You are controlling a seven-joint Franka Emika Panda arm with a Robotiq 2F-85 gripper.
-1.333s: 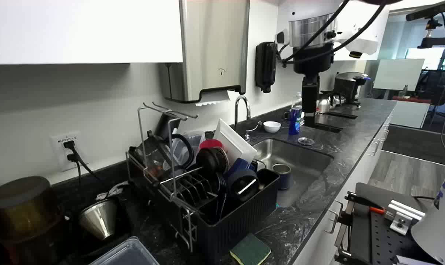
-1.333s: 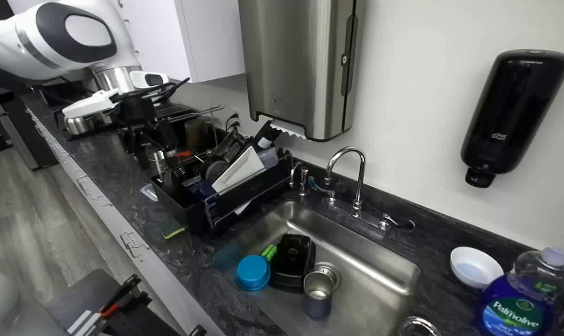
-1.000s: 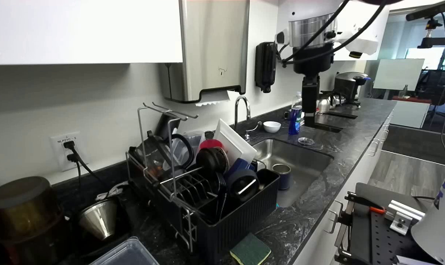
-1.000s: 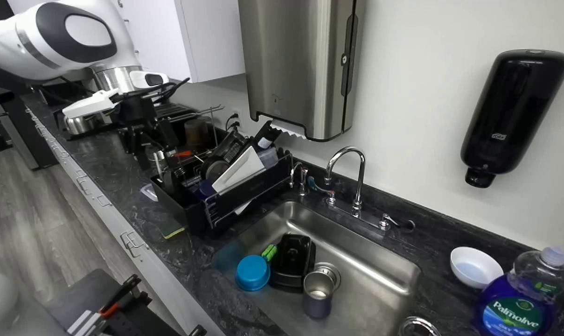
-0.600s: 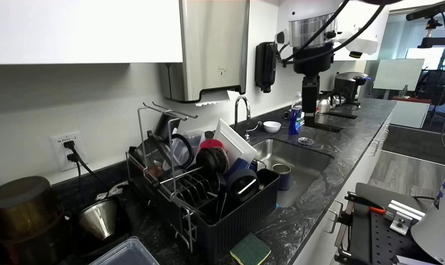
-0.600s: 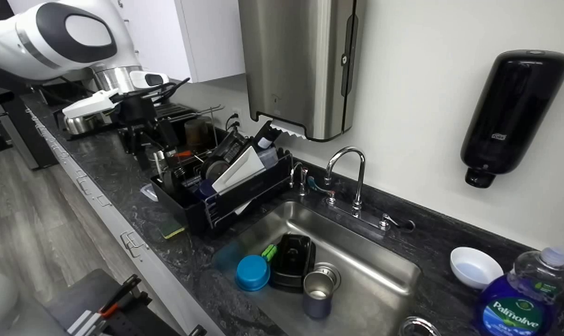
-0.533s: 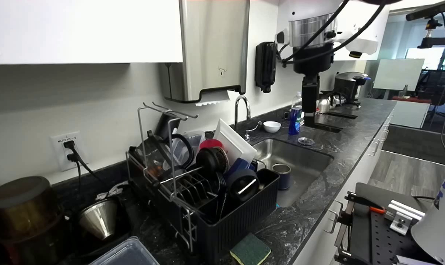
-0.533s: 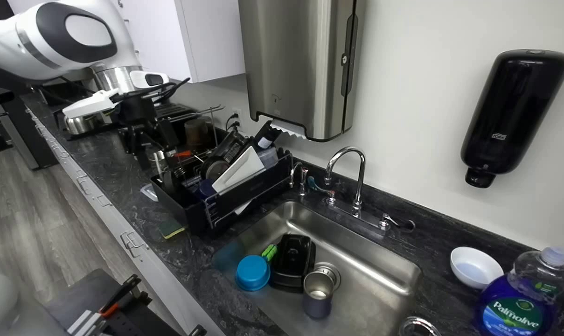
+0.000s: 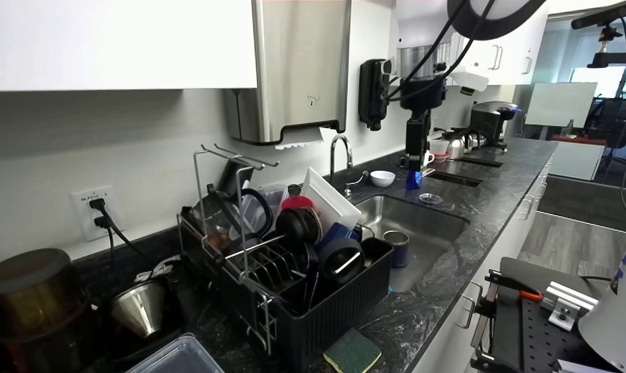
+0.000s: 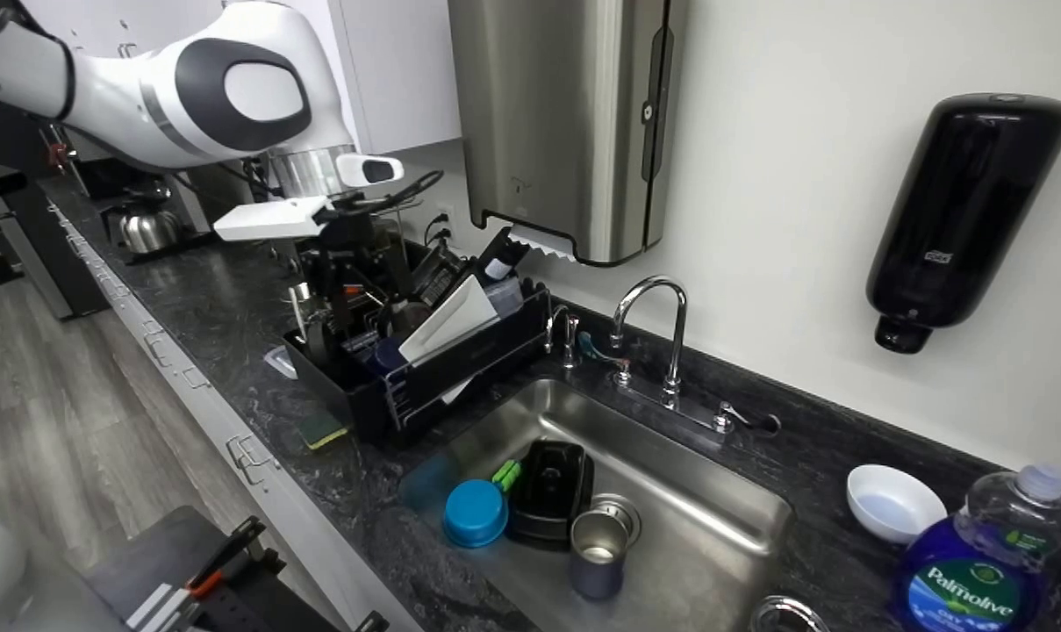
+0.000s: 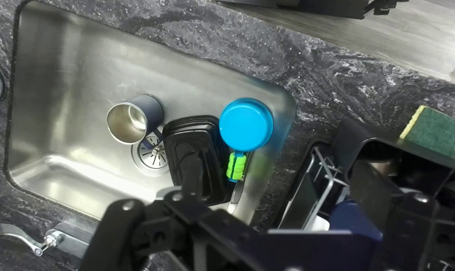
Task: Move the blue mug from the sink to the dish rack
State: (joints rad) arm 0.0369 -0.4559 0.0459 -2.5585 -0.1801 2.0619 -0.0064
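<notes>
Dark-blue cylindrical metal mug (image 11: 137, 116): matt outside, shiny inside
Grey rectangular metal sink (image 11: 88, 82): smooth, satin sheen
Silver arched metal faucet (image 10: 679, 329): glossy, polished

Mug (image 10: 598, 566) in sink (image 10: 697, 535), beside container (image 10: 546, 505); dish rack (image 9: 338, 311) on counter (image 9: 499, 197) beside sink; sponge (image 9: 352, 351) beside rack.

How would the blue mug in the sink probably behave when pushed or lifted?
The blue mug would probably feel stiff in a grip, as its inside shines like metal. Standing upright and taller than wide, it may tip if pushed high up. Its handle sticks out toward the drain, so it seems unlikely to roll far.
</notes>
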